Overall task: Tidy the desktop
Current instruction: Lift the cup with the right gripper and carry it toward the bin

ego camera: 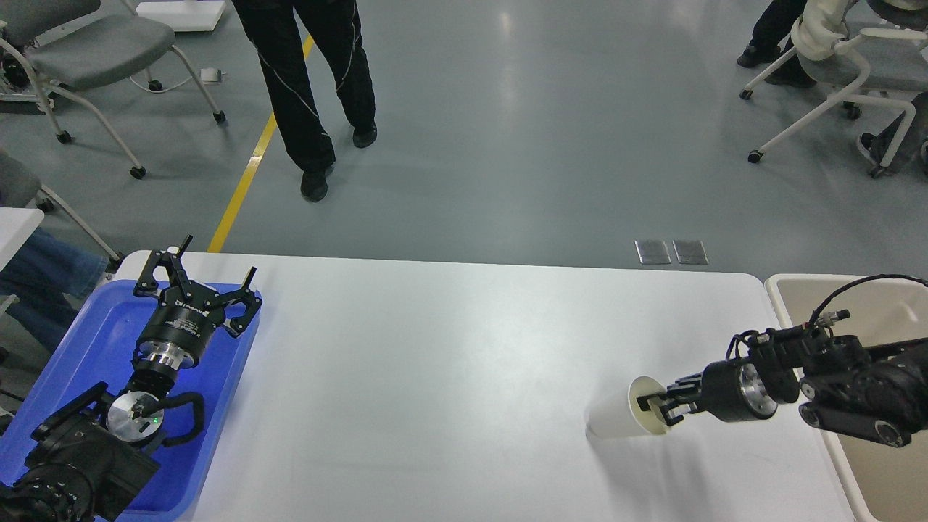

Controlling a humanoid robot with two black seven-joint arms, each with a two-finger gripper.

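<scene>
Left gripper [194, 270] over the tray [109, 312], fingers spread, holding nothing. Bare desktop [435, 377] across the middle. Further right, a cup [616, 419] on its side, mouth toward the right gripper [661, 410], which pinches the rim, one finger inside. Probably paper: light, thin-walled, easily crushed, so a gentle rim pinch looks best. Bin [790, 304] at far right.

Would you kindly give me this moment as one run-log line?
left tool open over blue tray | right tool gripping rim of tipped paper cup | cup on desktop | bin at right
</scene>
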